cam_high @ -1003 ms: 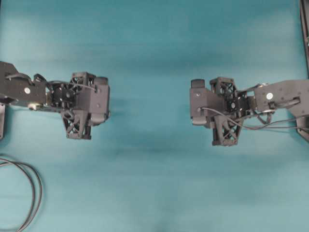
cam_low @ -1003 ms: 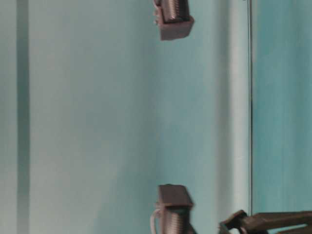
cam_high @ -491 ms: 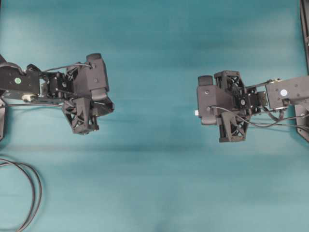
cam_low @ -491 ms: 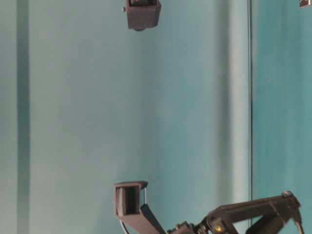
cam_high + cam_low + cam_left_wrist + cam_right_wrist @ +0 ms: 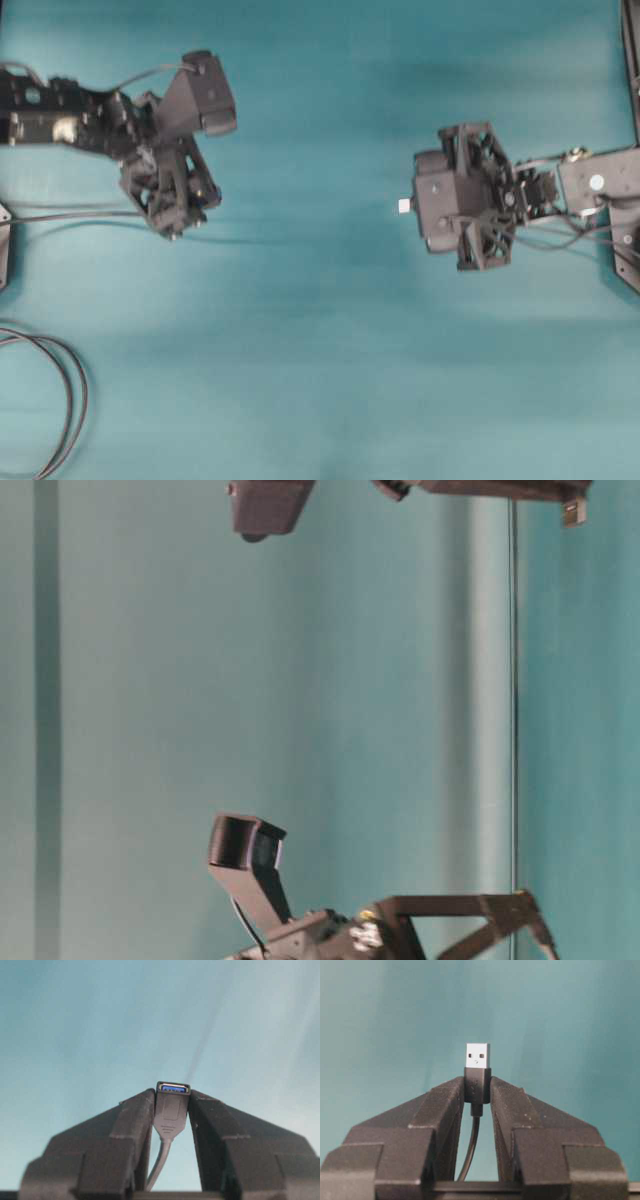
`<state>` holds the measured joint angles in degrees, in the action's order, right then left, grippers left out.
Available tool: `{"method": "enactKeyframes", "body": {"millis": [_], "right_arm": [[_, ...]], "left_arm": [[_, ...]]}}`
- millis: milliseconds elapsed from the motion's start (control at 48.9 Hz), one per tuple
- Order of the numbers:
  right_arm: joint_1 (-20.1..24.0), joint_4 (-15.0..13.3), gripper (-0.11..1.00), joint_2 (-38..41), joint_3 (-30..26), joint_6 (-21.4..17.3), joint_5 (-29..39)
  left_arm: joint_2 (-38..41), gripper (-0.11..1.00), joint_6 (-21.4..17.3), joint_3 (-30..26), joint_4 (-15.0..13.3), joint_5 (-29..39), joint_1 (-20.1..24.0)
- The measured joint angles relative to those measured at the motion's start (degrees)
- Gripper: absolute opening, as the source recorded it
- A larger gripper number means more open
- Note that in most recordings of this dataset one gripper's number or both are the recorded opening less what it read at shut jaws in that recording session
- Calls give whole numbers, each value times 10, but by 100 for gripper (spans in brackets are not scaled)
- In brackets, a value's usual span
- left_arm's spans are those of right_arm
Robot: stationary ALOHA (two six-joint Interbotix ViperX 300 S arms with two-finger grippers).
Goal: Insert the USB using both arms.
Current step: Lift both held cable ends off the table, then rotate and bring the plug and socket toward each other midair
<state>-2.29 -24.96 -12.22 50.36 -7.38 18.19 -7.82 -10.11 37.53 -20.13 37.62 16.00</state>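
Observation:
My left gripper (image 5: 172,1096) is shut on a black USB socket (image 5: 172,1105) with a blue insert, whose mouth points away past the fingertips. Its cable hangs down between the fingers (image 5: 132,1125). My right gripper (image 5: 477,1085) is shut on a black USB plug (image 5: 477,1067), and the silver metal end stands clear above the fingertips. In the overhead view the left arm (image 5: 70,105) is at the upper left and the right arm (image 5: 480,195) is at the right. The plug's silver tip (image 5: 404,206) points left, and a wide gap of teal table separates the two.
A loop of black cable (image 5: 70,400) lies at the lower left of the table. Another cable (image 5: 70,214) runs left from the left gripper. A black frame (image 5: 630,60) stands at the right edge. The surface is plain teal.
The left arm has swung toward the top of the overhead view and turned its wrist. The right arm has moved toward the top of the view and rolled. Both grips are unchanged.

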Motion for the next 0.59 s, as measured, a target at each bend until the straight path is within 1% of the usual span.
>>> {"method": "enactKeyframes", "body": {"millis": [41, 123, 164, 184, 205, 225, 348, 389, 409, 471, 512, 594], "right_arm": [[-6, -14, 20, -4, 0, 0, 0], [-13, -45, 20, -10, 1, 0, 1], [-14, -59, 20, -12, 0, -1, 0], [-14, -66, 20, -13, 0, -1, 1], [-14, -72, 20, -13, 1, -1, 1], [-14, -78, 20, -13, 0, -1, 1], [-13, -115, 20, -14, 0, -1, 7], [-14, -127, 20, -14, 0, 0, 12], [-13, -133, 20, -14, -1, -1, 16], [-11, -153, 20, -14, -5, -1, 31], [-7, -171, 20, -14, -10, -2, 47], [8, -207, 20, -14, -20, -6, 86]], "left_arm": [[0, 21, -33, -3, -33, 13, 17], [0, 21, -99, -4, -111, 41, 54], [2, 21, -137, -4, -156, 55, 73], [3, 21, -157, -4, -184, 64, 84], [4, 21, -171, -4, -200, 69, 91], [9, 21, -195, -4, -229, 80, 101], [40, 21, -283, -5, -345, 130, 140], [52, 21, -303, -5, -375, 147, 149], [59, 21, -310, -7, -388, 154, 153], [78, 21, -328, -14, -411, 176, 159], [91, 21, -334, -21, -418, 187, 160], [116, 21, -341, -38, -423, 214, 163]]}}
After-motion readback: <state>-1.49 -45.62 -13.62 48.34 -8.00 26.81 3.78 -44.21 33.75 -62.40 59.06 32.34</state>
